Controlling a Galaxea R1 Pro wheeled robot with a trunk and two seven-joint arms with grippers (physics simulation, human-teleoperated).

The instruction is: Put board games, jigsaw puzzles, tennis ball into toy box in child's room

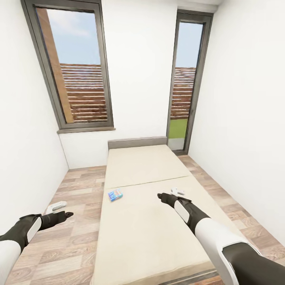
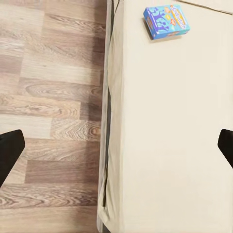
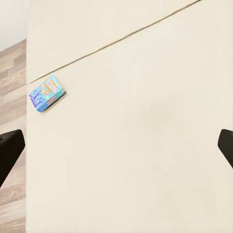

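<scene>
At the far left, the left gripper (image 1: 58,206) hangs over the wood-plank floor (image 1: 75,237) beside the bed (image 1: 150,221), its dark fingers held apart and closed on nothing; its wrist view shows the two dark fingertips (image 2: 9,148) at opposite edges with wide space between them, floor on one side and mattress on the other. A tall window (image 1: 75,67) sits in the back wall above this side. Moving right, a light blue board game (image 1: 115,194) lies flat on the cream mattress close to the bed's left edge, just on the near side of the seam that crosses the mattress, well apart from both grippers. The same box shows in the left wrist view (image 2: 166,21) and the right wrist view (image 3: 46,93), its cartoon print too small to read. Further right, the right gripper (image 1: 177,192) reaches out over the mattress near the seam, jaws likewise spread and empty; whether it touches the bedding is hard to judge from the head view. Behind it stands a narrow glazed door (image 1: 186,79)
</scene>
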